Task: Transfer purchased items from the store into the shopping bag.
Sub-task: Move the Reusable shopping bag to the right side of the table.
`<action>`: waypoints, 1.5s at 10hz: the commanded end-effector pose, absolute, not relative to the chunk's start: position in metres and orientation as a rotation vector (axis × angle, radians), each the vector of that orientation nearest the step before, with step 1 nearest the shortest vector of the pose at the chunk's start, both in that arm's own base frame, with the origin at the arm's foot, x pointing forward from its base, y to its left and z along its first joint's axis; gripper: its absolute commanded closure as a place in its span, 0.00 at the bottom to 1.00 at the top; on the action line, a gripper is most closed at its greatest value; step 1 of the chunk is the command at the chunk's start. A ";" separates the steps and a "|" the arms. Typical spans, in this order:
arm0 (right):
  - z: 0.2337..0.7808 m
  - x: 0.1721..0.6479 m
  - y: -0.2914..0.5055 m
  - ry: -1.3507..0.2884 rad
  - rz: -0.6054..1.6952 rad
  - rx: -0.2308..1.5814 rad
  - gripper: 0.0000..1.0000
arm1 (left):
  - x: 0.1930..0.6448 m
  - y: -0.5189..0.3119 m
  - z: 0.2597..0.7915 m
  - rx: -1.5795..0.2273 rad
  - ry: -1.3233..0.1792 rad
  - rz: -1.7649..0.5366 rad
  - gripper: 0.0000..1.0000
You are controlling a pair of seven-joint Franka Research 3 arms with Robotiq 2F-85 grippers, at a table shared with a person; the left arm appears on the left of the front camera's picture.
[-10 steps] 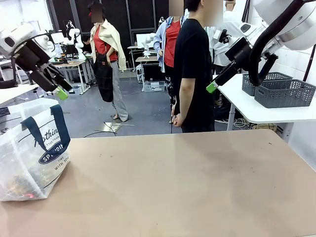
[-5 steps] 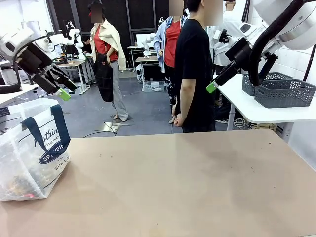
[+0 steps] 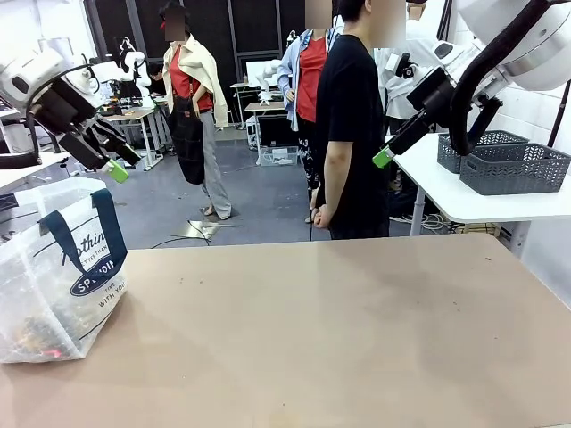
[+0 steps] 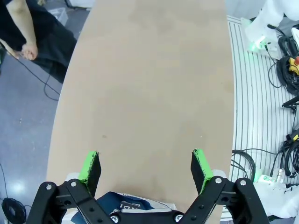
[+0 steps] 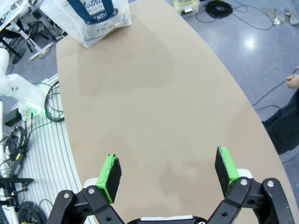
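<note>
The shopping bag [image 3: 62, 267], translucent white with navy handles and an oval logo, stands at the table's left edge. Small purchased items [image 3: 37, 334], dark and red, show dimly through its wall at the bottom. High over the bag, my left gripper [image 3: 120, 162] hangs open; in its wrist view the gripper [image 4: 145, 165] is empty, with the bag's top [image 4: 126, 204] just below it. My right gripper [image 3: 385, 153] is raised at the far right, near the person in black. Its wrist view shows it [image 5: 168, 169] open and empty over bare table, the bag [image 5: 93, 16] far off.
A person in black [image 3: 348, 134] stands at the far edge, hands down [image 4: 28, 49]. Dark grey mesh baskets [image 3: 513, 165] sit on a white side table at the right. The brown table [image 3: 339, 330] is bare right of the bag.
My left gripper has shifted slightly to the right above the bag. The right arm, the bag and the person have stayed put.
</note>
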State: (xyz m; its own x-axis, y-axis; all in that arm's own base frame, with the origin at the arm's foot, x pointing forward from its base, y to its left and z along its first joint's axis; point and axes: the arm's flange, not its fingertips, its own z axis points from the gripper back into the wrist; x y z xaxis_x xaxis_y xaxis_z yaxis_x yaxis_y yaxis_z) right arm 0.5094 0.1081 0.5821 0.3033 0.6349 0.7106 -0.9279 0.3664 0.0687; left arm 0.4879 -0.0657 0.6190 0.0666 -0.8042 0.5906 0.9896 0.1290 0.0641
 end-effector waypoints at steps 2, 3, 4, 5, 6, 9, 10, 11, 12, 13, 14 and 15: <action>0.580 0.509 0.108 -0.651 1.109 0.529 0.00 | 0.488 -0.064 0.620 -0.412 -0.570 -1.411 0.00; 0.580 0.509 0.108 -0.651 1.109 0.529 0.00 | 0.488 -0.064 0.620 -0.412 -0.570 -1.411 0.00; 0.580 0.509 0.108 -0.651 1.109 0.529 0.00 | 0.488 -0.064 0.620 -0.412 -0.570 -1.411 0.00; 0.580 0.509 0.108 -0.651 1.109 0.529 0.00 | 0.488 -0.064 0.620 -0.412 -0.570 -1.411 0.00; 0.580 0.509 0.108 -0.651 1.109 0.529 0.00 | 0.488 -0.064 0.620 -0.412 -0.570 -1.411 0.00; 0.580 0.509 0.108 -0.651 1.109 0.529 0.00 | 0.488 -0.064 0.620 -0.412 -0.570 -1.411 0.00; 0.580 0.509 0.108 -0.651 1.109 0.529 0.00 | 0.488 -0.064 0.620 -0.412 -0.570 -1.411 0.00; 0.580 0.509 0.108 -0.651 1.109 0.529 0.00 | 0.488 -0.064 0.620 -0.412 -0.570 -1.411 0.00; 0.580 0.509 0.108 -0.651 1.109 0.529 0.00 | 0.488 -0.064 0.620 -0.412 -0.570 -1.411 0.00; 0.580 0.509 0.108 -0.651 1.109 0.529 0.00 | 0.488 -0.064 0.620 -0.412 -0.570 -1.411 0.00; 0.580 0.509 0.108 -0.651 1.109 0.529 0.00 | 0.488 -0.064 0.620 -0.412 -0.570 -1.411 0.00; 0.580 0.509 0.108 -0.651 1.109 0.529 0.00 | 0.488 -0.064 0.620 -0.412 -0.570 -1.411 0.00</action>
